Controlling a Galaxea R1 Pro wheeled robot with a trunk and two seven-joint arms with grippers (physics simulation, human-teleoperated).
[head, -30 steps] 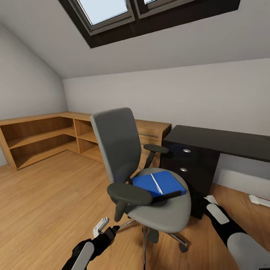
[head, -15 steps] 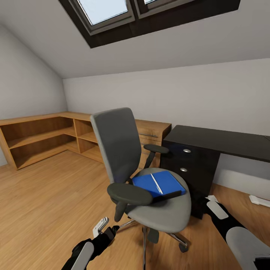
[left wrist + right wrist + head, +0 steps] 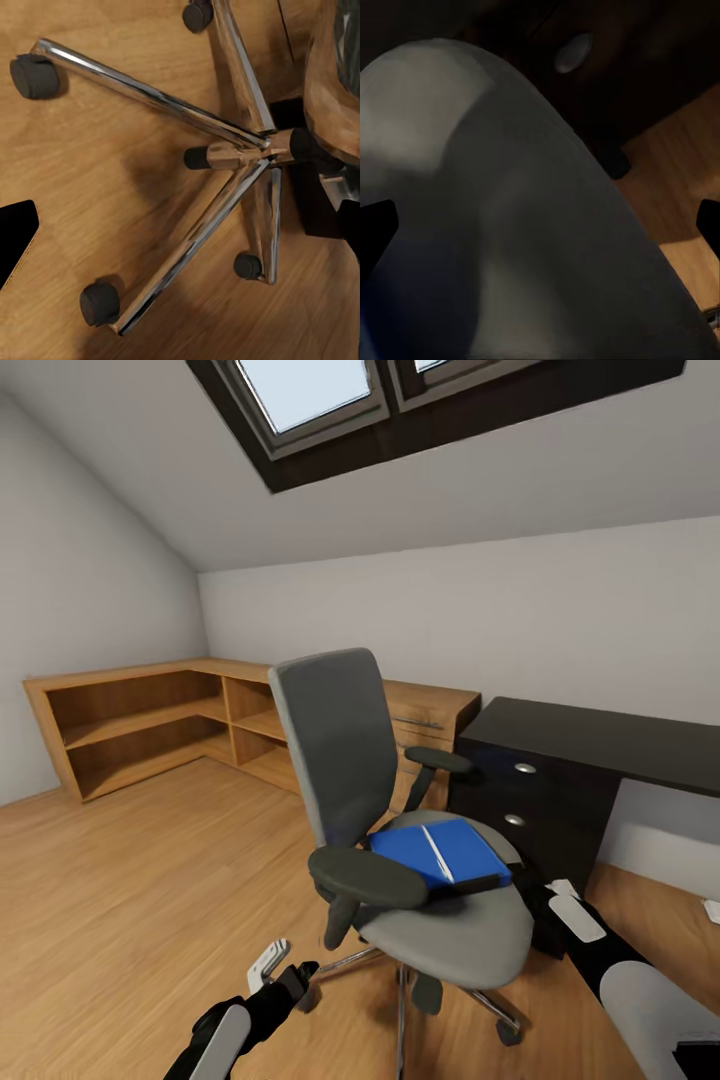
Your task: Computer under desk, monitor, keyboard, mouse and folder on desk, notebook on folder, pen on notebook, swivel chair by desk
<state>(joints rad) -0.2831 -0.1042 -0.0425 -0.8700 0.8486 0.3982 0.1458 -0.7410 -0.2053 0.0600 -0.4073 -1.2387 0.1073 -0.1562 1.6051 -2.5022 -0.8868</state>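
The folder [image 3: 440, 854] lies flat on the seat of the swivel chair [image 3: 400, 830], towards the side facing the desk [image 3: 600, 735], with the pen [image 3: 437, 853] lying loose on its blue cover. A dark slab shows under the folder's near edge; it may be the notebook [image 3: 470, 885], though the view is too coarse to be sure.

The main risk is the pen. If the folder is lifted at a tilt, it would likely roll off onto the seat or the floor. The chair is the other hazard: it stands on casters, so a push on the seat or armrest could roll or spin it away from the reaching arm and carry the folder with it.

The right gripper [image 3: 562, 892] sits low beside the seat's edge, between chair and drawer unit, near the folder but below and to the right of it, not touching. The right wrist view looks over the grey seat with its finger tips wide apart at either side, so it is released and empty. The left gripper [image 3: 285, 965] hangs over the floor near the chrome base [image 3: 240, 154], well away from the folder, its fingers spread and empty.
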